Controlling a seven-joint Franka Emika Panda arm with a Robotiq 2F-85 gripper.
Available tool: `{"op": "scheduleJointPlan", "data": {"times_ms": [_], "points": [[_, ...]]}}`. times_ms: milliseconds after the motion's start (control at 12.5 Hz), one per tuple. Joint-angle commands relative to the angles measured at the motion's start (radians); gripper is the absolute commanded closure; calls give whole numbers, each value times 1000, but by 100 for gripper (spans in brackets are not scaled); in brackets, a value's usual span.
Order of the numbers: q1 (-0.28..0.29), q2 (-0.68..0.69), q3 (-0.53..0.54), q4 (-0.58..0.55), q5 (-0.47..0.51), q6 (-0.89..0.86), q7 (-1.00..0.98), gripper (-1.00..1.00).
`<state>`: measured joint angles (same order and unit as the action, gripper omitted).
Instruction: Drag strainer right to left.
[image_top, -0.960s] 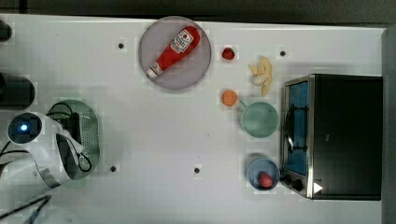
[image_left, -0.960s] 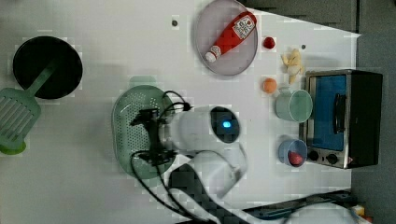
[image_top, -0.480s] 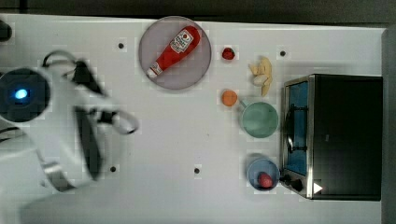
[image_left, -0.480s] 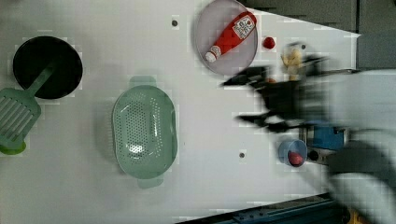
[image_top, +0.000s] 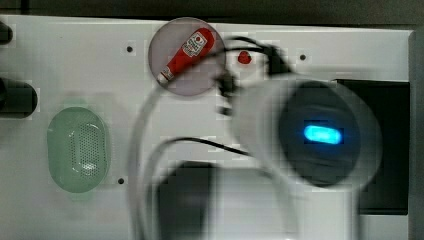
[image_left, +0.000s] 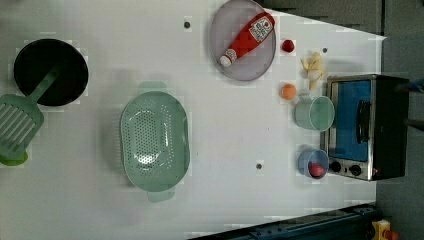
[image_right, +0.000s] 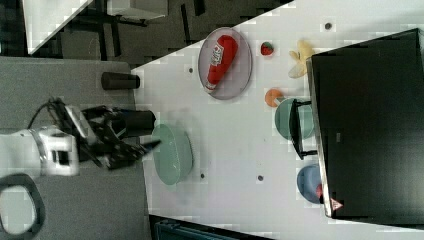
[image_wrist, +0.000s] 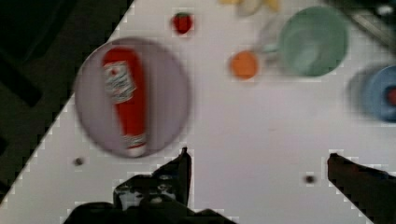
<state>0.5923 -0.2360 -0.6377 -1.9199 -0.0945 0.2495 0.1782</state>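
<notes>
The strainer (image_top: 77, 150) is a pale mint-green oval with holes in its middle, lying at the top view's left with nothing on it. It also lies bare in the left view (image_left: 155, 137). My arm (image_top: 310, 135) is a blurred white mass over the top view's right half. In the wrist view my gripper (image_wrist: 258, 158) is open over bare table, below the ketchup plate, with nothing between its fingers. In the right view the gripper (image_right: 145, 146) only looks close to the strainer (image_right: 172, 152); it is high above the table and well clear of it.
A grey plate (image_left: 220, 50) holds a ketchup bottle (image_left: 248, 39). Near the toaster oven (image_left: 365, 127) stand a mint mug (image_left: 314, 113), a blue bowl (image_left: 313, 162), an orange (image_left: 288, 91), a strawberry (image_left: 287, 46) and a banana (image_left: 312, 66). A black pan (image_left: 50, 72) and green spatula (image_left: 17, 127) lie beyond the strainer.
The arm has swept off the strainer toward the top view's right and has left the left view. The strainer has stayed where it was, now uncovered.
</notes>
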Motion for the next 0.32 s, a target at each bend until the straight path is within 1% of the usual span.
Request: {"op": "scheduleJointPlan", "data": {"times_ms": [80, 240, 320], "points": [[9, -20, 20, -35, -38, -89, -128, -100], [10, -60, 19, -40, -134, -95, -142, -100], [10, -65, 19, -43, -158, -95, -142, -100]]}}
